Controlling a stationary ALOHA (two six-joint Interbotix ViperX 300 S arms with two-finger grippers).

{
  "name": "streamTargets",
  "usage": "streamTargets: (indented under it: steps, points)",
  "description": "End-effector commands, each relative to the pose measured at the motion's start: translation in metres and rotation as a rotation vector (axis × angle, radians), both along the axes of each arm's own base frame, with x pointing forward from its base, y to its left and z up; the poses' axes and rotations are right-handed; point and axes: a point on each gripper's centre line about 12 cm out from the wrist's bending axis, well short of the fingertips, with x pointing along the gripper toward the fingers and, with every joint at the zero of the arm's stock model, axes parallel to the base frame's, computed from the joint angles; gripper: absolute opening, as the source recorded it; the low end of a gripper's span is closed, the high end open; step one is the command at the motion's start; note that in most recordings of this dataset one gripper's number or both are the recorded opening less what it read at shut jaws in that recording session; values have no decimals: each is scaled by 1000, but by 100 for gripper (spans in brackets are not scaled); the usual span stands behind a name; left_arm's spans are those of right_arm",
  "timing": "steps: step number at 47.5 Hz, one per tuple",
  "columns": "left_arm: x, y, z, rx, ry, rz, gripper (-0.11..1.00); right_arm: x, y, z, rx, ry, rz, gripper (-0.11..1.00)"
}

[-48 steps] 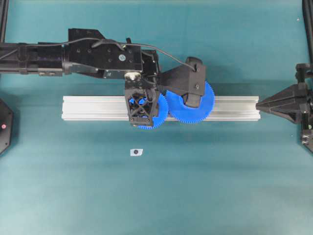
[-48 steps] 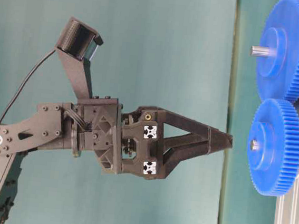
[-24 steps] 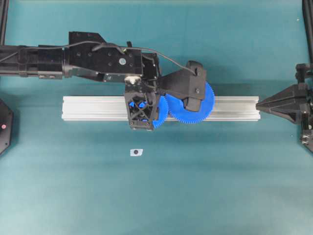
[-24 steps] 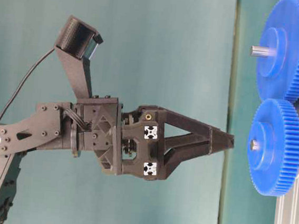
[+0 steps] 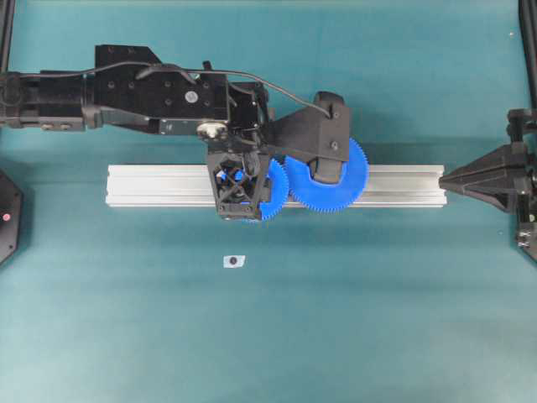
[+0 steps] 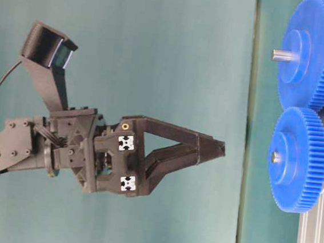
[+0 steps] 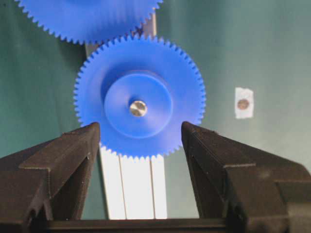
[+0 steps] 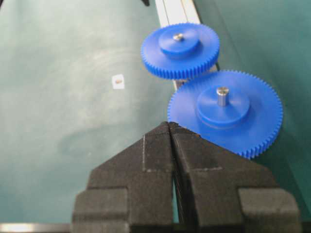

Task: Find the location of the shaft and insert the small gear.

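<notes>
The small gear, blue with a raised round hub, lies flat on the aluminium rail. The silvery tip of the shaft shows in its centre hole. My left gripper hangs open above the gear, apart from it, with nothing between its fingers. From table level the left gripper stands clear of the small gear and the shaft. Overhead, the left gripper hides most of the small gear. My right gripper is shut and empty, resting at the rail's right end.
A larger blue gear with a grey pin meshes with the small one on the rail. A small white tag with a dark dot lies on the teal table in front of the rail.
My left gripper has pulled up and away from the small gear, its jaws staying open; the arm shifted slightly left. The gear stays on the shaft. The right arm has not moved.
</notes>
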Motion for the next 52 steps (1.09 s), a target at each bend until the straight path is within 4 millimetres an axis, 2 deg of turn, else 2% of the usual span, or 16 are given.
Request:
streamTargets:
  steps: [1,25,52]
  points:
    - [-2,-6,23,5,-60,-14,65,2,-1,4,8,-10,-6,1]
    - [-14,-14,27,1,-63,-12,65,2,-1,4,8,-11,-6,1]
    - [-13,-14,24,-2,-59,-11,65,2,-1,4,8,-10,-6,1]
